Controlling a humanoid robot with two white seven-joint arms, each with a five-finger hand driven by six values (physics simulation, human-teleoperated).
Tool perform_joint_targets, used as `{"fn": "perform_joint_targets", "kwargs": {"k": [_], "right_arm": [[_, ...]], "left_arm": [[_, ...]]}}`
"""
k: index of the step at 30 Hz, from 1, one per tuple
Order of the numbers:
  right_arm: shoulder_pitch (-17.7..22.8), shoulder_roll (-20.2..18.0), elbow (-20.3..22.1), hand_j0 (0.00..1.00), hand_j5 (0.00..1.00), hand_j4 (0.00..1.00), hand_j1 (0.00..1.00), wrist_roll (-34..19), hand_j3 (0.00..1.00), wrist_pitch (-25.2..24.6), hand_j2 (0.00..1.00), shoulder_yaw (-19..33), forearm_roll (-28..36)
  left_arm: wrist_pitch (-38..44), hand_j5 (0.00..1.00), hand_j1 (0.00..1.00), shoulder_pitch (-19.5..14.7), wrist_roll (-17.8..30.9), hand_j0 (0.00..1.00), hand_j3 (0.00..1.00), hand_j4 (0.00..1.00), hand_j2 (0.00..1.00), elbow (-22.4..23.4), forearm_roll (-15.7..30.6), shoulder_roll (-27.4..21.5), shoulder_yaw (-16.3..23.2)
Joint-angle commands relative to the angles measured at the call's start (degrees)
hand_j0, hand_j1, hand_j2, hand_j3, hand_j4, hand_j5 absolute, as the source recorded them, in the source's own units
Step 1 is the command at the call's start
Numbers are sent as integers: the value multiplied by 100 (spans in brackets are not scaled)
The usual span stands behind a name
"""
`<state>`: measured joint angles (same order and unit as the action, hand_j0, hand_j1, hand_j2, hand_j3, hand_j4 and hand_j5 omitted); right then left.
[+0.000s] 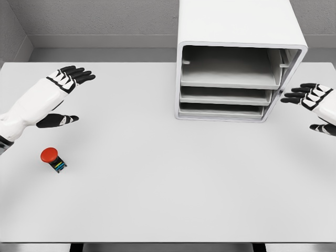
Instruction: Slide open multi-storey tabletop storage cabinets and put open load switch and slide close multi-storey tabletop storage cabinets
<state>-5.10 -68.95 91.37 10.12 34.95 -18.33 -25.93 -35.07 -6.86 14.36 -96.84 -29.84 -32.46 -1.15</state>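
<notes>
A white multi-storey storage cabinet stands at the back right of the table, its open front facing me with three grey trays pushed in. The load switch, a small dark block with a red mushroom button, lies at the left of the table. My left hand hovers above and behind the switch, fingers spread, holding nothing. My right hand floats just right of the cabinet's lower front corner, fingers spread and empty, not touching it.
The white table spreads wide between switch and cabinet. A grey wall runs behind the table. The table's front edge lies near the bottom of the picture.
</notes>
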Motion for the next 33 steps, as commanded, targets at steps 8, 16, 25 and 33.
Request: {"fn": "perform_joint_targets", "kwargs": {"k": [8, 16, 25, 33], "right_arm": [[9, -110, 30, 85, 85, 85, 85, -10, 85, 5, 85, 13, 44], [79, -93, 319, 61, 61, 61, 61, -2, 61, 5, 61, 5, 53], [158, 452, 935, 62, 62, 62, 62, -10, 62, 5, 62, 13, 80], [27, 997, 988, 66, 66, 66, 66, -10, 66, 5, 66, 13, 132]], "left_arm": [[7, 100, 100, 35, 75, 100, 100, 100, 100, 77, -742, 3, -447], [7, 100, 100, 88, 1815, 100, 100, 100, 100, 86, -672, 47, -1211], [7, 100, 100, 202, 2064, 100, 100, 100, 100, 227, -241, 38, -1563], [7, 100, 100, 729, 2064, 100, 100, 100, 100, 253, -232, -331, -1563]]}}
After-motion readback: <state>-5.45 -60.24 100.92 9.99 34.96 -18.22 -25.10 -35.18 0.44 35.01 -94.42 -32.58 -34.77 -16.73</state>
